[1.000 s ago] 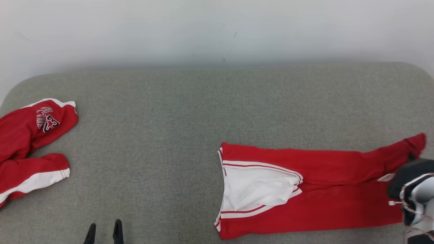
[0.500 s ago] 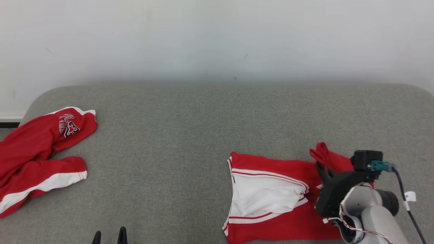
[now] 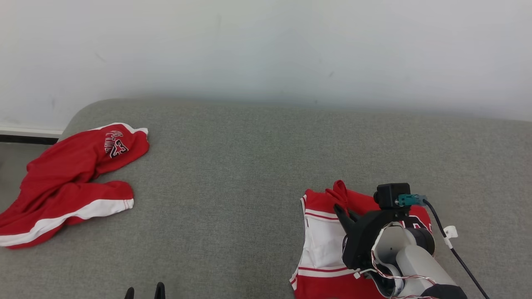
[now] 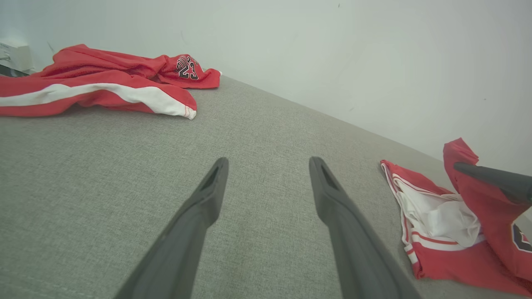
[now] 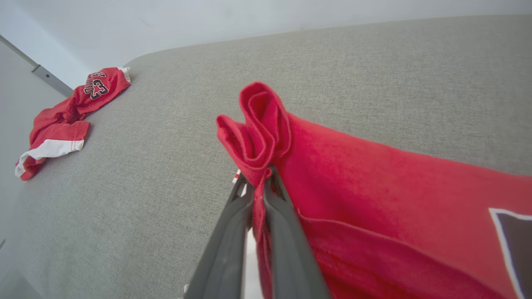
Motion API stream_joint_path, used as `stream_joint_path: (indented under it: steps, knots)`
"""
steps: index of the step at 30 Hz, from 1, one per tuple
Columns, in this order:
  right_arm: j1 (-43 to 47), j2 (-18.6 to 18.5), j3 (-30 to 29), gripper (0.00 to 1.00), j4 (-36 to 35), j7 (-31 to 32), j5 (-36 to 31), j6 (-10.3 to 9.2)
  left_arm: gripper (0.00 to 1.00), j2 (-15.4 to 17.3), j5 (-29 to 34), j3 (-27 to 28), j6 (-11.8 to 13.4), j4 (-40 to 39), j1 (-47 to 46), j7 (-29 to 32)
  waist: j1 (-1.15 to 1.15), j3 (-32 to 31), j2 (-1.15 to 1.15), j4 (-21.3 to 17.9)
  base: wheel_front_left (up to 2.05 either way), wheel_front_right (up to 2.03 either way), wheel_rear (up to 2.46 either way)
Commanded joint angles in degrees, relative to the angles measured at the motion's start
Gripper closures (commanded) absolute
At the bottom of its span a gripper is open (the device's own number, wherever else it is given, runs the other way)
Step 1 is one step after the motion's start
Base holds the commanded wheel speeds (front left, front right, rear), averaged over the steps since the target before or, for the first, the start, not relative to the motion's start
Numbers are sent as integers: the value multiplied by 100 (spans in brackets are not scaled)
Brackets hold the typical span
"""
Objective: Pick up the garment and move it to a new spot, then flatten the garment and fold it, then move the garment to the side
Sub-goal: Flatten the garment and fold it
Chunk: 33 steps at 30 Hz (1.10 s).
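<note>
The garment [image 3: 318,199], red with white trim and a white lining, lies at the lower right of the grey padded surface. My right gripper [image 3: 340,210] is shut on a bunched red end of it and holds that end lifted over the garment's left part, near the white-trimmed opening. In the right wrist view the fingers [image 5: 232,232] pinch the red fold [image 5: 257,124], and the cloth [image 5: 374,195] trails off to the right. My left gripper [image 3: 144,292] stands open at the bottom edge, well left of the garment; its wrist view shows the spread gripper [image 4: 268,164] above bare fabric and the garment [image 4: 436,216] at right.
A second red garment [image 3: 70,174] with a white stripe and black lettering lies crumpled at the surface's far left corner, partly over the edge. The grey surface [image 3: 249,166] runs back to a white wall. A cable [image 3: 457,253] hangs from the right wrist.
My right gripper has carried the garment's far right end leftward, doubling the cloth over itself. The head camera has shifted too. The left gripper stays open and moves slightly.
</note>
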Motion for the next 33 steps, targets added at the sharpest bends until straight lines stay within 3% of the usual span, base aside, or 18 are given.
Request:
stream_joint_path:
  steps: [1, 10, 11, 12, 22, 33]
  knots:
    - [-74, 2, 56, 100, 50, -48, 84, -16, 0, -18, -7, -2, 4, 3, 52, -15, 1, -26, 0, 92, 0, 0, 0]
    - [-430, 1, 384, 100, 948, -517, 386, -16, 0, -40, -14, -56, 4, 13, 131, -15, 1, -39, 0, 313, 0, 0, 0]
    - [-479, 0, 425, 40, 1021, -585, 419, -16, 0, -41, -13, -62, 4, 16, 133, -15, 1, -42, 0, 323, 0, 0, 0]
    - [-518, 0, 470, 0, 1074, -659, 501, -16, 0, -41, -12, -56, 4, 17, 135, -15, 1, -46, 0, 329, 0, 0, 0]
    - [-853, 0, 720, 0, 1176, -1466, 1094, -17, 0, -56, 0, 31, 4, -27, 207, -15, 1, -153, 0, 189, 0, 0, 0]
    - [-742, -132, -645, 0, 2208, -2371, -241, -16, 0, -88, 70, 91, 4, -75, 236, -15, 1, -283, 0, -65, 0, 0, 0]
